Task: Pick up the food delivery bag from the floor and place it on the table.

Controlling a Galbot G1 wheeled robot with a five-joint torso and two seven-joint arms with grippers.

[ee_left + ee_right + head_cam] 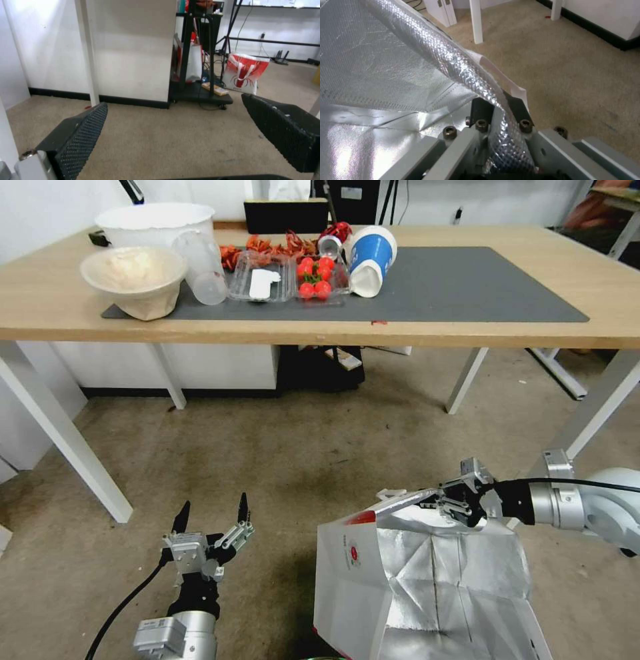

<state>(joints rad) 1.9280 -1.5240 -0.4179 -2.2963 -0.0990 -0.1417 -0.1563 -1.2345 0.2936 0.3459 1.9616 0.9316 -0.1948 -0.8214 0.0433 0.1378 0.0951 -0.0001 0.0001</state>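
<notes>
The food delivery bag [413,587], white with a red edge, a small round red logo and silver foil lining, stands open-mouthed and tilted at the lower right over the floor [280,460]; its base runs off the picture's lower edge. My right gripper [443,503] is shut on the bag's top rim. In the right wrist view the two dark fingers [480,110] pinch the foil-lined rim of the bag [386,62]. My left gripper [213,513] hangs open and empty low on the left, apart from the bag; its ribbed pads [83,135] frame bare floor. The table [467,330] stretches ahead with its dark grey mat [467,287].
The mat's left part holds a white bowl [137,273], a white bucket [157,223], a clear cup [203,270], clear trays with tomatoes [319,277] and a tipped blue cup [372,257]. White table legs [67,440] stand left and right. A black cart [200,92] and a red-and-white bag [246,72] stand beyond.
</notes>
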